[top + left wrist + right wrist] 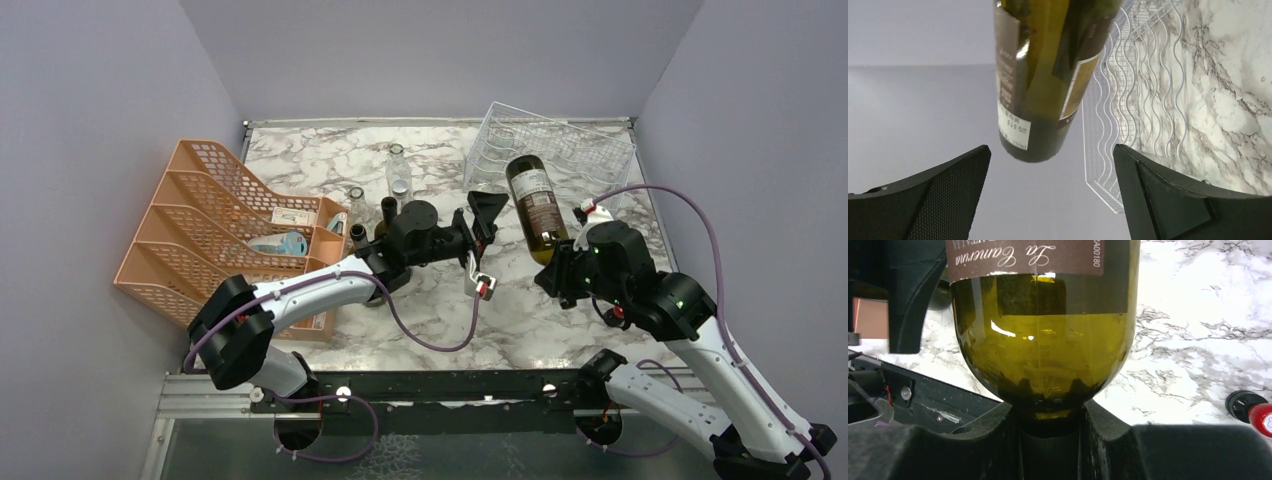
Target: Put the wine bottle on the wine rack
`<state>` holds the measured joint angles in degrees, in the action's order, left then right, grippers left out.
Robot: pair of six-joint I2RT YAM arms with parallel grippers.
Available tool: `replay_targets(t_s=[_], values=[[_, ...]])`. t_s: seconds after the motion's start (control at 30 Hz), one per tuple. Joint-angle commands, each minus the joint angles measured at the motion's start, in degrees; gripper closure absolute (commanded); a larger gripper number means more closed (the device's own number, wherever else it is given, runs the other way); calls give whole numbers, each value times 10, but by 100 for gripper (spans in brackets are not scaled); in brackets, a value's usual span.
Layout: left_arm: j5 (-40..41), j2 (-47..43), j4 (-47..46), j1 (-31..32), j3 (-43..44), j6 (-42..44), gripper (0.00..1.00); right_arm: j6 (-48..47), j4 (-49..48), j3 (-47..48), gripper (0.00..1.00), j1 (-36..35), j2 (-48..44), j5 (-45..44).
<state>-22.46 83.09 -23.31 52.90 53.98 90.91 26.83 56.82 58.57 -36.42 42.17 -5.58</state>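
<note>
The right gripper (pixel 1050 426) is clamped on the neck of the wine bottle (pixel 535 208), one dark finger (pixel 998 435) on each side. It holds the bottle off the table, tilted, with its base pointing away toward the wine rack (pixel 560 150). From above, the base overlaps the rack's near left corner; whether glass touches wire cannot be told.

The left gripper (pixel 1050 152) stands released, its jaws spread wide and holding nothing, just beside the bottle's base.

The table (pixel 320 160) is white marble with grey veins, closed in by plain pale lilac walls (pixel 440 50). The silvery wire rack lies at the far right.

An orange mesh organizer (pixel 215 215) sits at the left edge. Between it and the left arm stand two clear glass bottles (pixel 399 172) and two dark bottle necks (pixel 389 212).
</note>
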Motion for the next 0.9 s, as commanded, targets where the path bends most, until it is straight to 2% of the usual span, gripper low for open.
replay_targets(t_s=[0.0, 0.1, 0.2, 0.3, 0.4, 0.53, 0.67, 0.87], values=[[46, -28, -17, 1, 58, -205, 1, 23, -51, 12, 99, 0, -10, -43], [167, -31, -18, 1, 108, -411, 1, 34, -63, -8, 99, 0, -12, -43], [258, -47, -17, 1, 119, -589, 1, 42, -84, -35, 99, 1, -14, -39], [295, -72, -6, -1, 106, -741, 1, 43, -107, -72, 99, 0, -14, -36], [277, -100, 17, -1, 82, -840, 1, 48, -138, -112, 99, 0, -8, -32], [272, -132, 64, -1, 57, -944, 1, 56, -189, -159, 99, 0, 16, -21], [286, -153, 137, -1, 52, -1007, 1, 75, -249, -198, 99, 0, 42, -46], [242, -208, 168, 0, 27, -1029, 1, 97, -319, -235, 99, 0, 84, -83]])
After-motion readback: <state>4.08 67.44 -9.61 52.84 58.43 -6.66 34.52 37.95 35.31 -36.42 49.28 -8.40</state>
